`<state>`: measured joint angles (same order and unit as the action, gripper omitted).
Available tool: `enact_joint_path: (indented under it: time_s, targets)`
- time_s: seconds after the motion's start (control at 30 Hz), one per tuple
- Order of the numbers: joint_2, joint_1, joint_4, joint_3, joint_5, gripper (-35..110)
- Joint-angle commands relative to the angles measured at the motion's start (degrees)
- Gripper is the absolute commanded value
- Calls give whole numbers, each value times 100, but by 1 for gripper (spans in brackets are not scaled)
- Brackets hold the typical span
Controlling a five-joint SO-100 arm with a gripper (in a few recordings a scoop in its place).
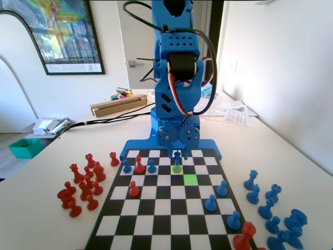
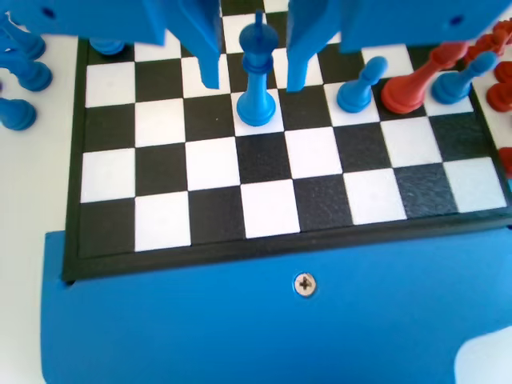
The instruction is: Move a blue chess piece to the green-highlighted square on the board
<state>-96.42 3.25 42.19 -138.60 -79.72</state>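
open hand [image 2: 252, 80] astride the blue chess piece [image 2: 256, 76], fingers clear of it

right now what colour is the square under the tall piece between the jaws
Pale yellow-green, under the blue chess piece; fixed view shows it best.

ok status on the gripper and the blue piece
Gripper open, straddling blue piece. Piece upright on yellow-green square, not gripped. Green square free, nothing blocking.
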Motion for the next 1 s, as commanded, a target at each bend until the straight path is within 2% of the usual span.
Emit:
enact_joint_path:
  time_s: [0.0,0.33,0.47,0.77,0.97]
  targets:
    - [-132,62,0,88,-105,10]
    - [-114,-9,-70,105,-114,9]
    - [-123,-26,-70,114,-132,3]
    - [-158,-35,-53,141,-132,1]
    - [-237,-62,536,738,35,1]
